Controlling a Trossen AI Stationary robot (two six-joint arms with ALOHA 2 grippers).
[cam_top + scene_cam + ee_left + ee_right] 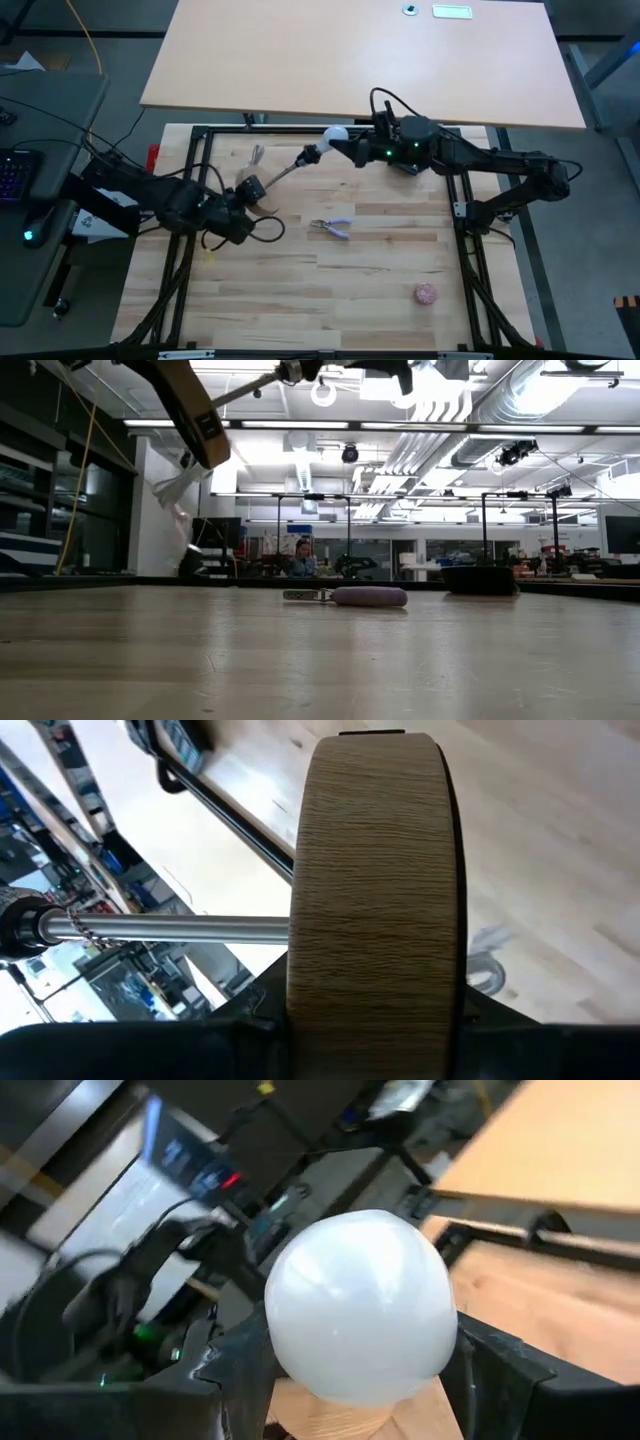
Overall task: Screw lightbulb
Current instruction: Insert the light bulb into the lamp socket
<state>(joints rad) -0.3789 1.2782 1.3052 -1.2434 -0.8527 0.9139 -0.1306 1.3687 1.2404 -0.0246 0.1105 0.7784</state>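
Observation:
The lightbulb (pixel 335 133), white with a round head, hangs high over the table's far middle with my right gripper (pixel 347 140) shut on it. Its base meets the black socket (pixel 309 154) of a small lamp. From the socket a thin metal stem (pixel 283 172) runs to a round wooden disc (pixel 250 188). My left gripper (pixel 243 196) is shut on that disc. In the left wrist view the disc (pixel 375 870) stands edge-on, and the stem (pixel 170 928) runs off to the socket (pixel 18 925). How far the bulb's base sits in the socket is hidden. My left gripper pinches the wooden disc at its edge (pixel 375 1005), one finger on each flat face. It comes slanting down from the table's left. The lamp is lifted clear of the table, its stem pointing toward the far right. My right gripper holds the bulb's round head (pixel 310 1365) between its two fingers (pixel 238 1370), one on each side. The fingers come about level from the table's right. The bulb is clear of the table, its head toward the gripper and its base pointing away at the socket.
Pliers with purple handles (pixel 332 227) lie mid-table and also show in the low view (pixel 345 596). A pinkish ball (pixel 426 293) lies near the front right. A small pale bundle hangs from the lamp's disc. A large pale tabletop (pixel 360 60) stands behind the black frame (pixel 200 135).

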